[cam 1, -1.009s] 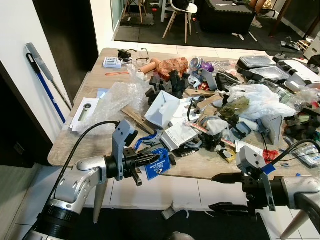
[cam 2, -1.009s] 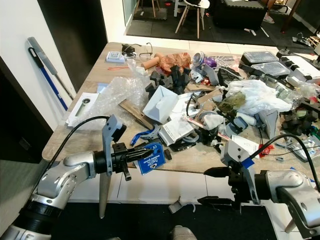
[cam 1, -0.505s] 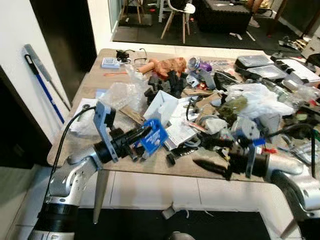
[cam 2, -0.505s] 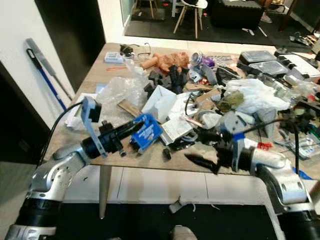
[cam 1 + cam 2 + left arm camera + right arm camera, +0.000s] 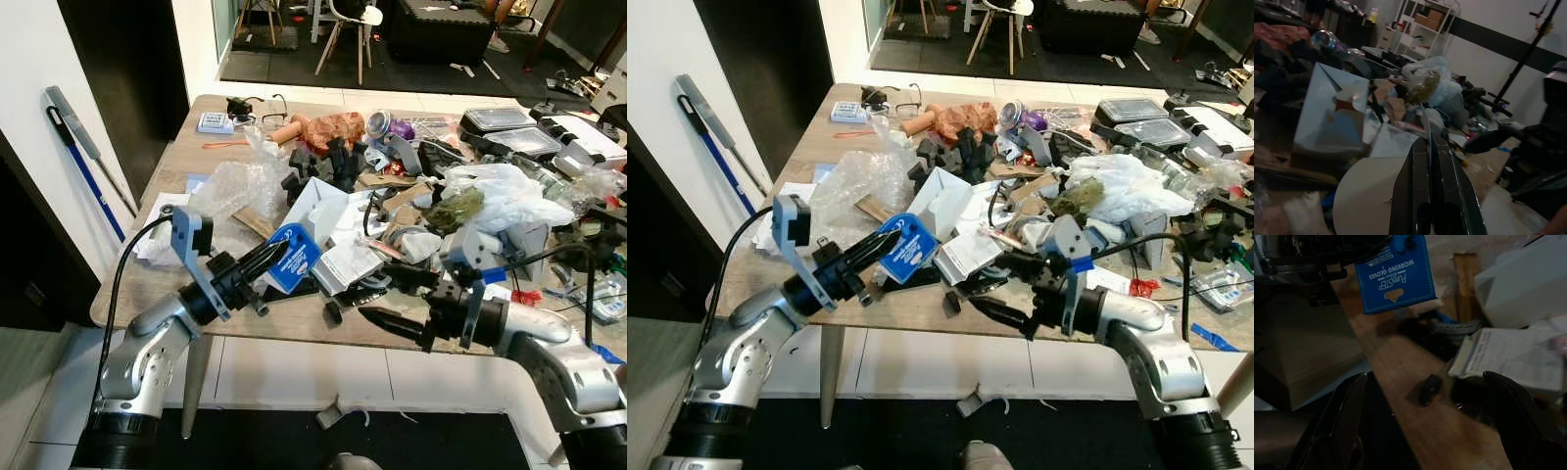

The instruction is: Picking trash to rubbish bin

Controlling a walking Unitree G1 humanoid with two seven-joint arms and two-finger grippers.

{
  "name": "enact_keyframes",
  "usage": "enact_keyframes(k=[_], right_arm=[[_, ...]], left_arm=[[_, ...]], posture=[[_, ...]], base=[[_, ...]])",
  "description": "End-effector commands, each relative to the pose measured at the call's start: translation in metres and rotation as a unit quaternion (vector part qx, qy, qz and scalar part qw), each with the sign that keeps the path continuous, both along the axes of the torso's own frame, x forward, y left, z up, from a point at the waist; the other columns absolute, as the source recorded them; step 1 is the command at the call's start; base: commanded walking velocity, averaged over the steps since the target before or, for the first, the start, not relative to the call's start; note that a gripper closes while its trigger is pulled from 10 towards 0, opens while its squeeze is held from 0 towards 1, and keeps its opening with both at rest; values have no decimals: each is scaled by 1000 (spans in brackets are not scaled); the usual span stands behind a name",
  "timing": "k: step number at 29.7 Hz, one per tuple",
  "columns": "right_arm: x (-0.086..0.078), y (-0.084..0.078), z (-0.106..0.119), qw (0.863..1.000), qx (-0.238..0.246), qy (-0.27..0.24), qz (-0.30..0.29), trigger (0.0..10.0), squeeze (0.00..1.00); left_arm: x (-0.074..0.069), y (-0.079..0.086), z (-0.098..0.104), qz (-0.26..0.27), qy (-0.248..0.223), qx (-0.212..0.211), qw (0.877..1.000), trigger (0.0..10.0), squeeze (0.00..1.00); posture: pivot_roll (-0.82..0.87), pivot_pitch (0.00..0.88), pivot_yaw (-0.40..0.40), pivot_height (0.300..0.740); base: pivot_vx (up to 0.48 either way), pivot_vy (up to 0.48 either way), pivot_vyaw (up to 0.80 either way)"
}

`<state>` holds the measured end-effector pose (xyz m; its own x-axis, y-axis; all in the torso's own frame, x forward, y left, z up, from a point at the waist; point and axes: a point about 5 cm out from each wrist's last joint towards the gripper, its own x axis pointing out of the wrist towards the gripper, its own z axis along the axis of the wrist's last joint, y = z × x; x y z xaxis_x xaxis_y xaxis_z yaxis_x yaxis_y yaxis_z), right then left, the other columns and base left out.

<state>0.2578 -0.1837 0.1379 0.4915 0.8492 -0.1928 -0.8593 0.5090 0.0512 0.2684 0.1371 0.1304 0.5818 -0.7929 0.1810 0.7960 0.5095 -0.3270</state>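
Left tool (image 5: 277, 260) clenched on blue glove packet (image 5: 293, 258).
I see my right tool (image 5: 390, 298) released, fingers spread, at the worktop's (image 5: 157, 269) near edge.

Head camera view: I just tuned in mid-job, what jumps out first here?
The blue glove packet, pinched shut in the left claw and held over the near edge of the wooden table. Behind it a heap of clutter covers the table, with a white plastic bag on the right and crumpled bubble wrap on the left. The right claw hovers open at the table's front edge.
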Motion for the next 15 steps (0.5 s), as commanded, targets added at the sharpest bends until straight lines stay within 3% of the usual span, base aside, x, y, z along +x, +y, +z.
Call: enact_keyframes(k=[1, 15], right_arm=[[-1, 1, 0, 1000, 0, -1, 4, 10000, 0], [-23, 2, -3, 995, -13, 40, 88, 10000, 0]], left_arm=[[-3, 5, 4, -5, -12, -4, 1000, 10000, 0], [-4, 17, 4, 4, -15, 12, 1000, 10000, 0]], posture=[[-26, 0, -22, 740], [-26, 0, -19, 740]], base=[[-330, 0, 0], [-376, 0, 0]])
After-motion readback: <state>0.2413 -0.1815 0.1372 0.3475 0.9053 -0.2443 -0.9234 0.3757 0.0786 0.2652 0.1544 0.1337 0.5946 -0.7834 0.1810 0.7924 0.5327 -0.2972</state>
